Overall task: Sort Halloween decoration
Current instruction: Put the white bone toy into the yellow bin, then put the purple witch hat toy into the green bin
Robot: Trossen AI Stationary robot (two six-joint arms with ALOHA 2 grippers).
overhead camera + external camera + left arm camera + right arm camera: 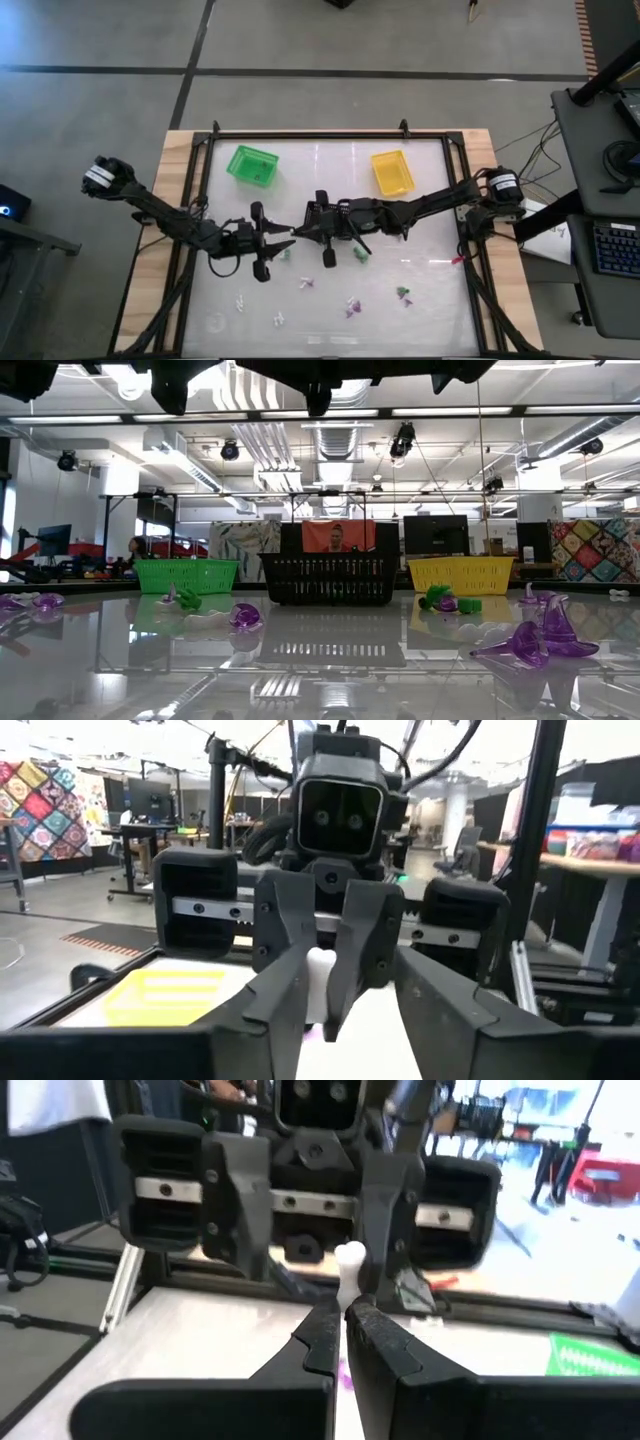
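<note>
Both arms meet above the table's middle, gripper to gripper. My right gripper (298,232) is shut on a small white trinket (350,1270) of the Halloween decoration. My left gripper (283,238) faces it, open, with its fingers (388,1210) standing on either side of the trinket. More trinkets lie on the table's near half: purple ones (545,640), green ones (403,294) and white ones (240,300). A green basket (253,165), a yellow basket (392,172) and a black basket (328,578) stand on the far half. My right gripper pinches the white trinket's lower end (347,1302) between its two fingertips. The fingers come level from the table's right. The trinket's rounded end sticks out past them toward my left gripper, and it is lifted clear of the table.
The black basket stands under my right arm, between the green and the yellow one. A dark frame (300,133) runs around the white table top. A desk with a keyboard (610,250) stands off the table's right side.
</note>
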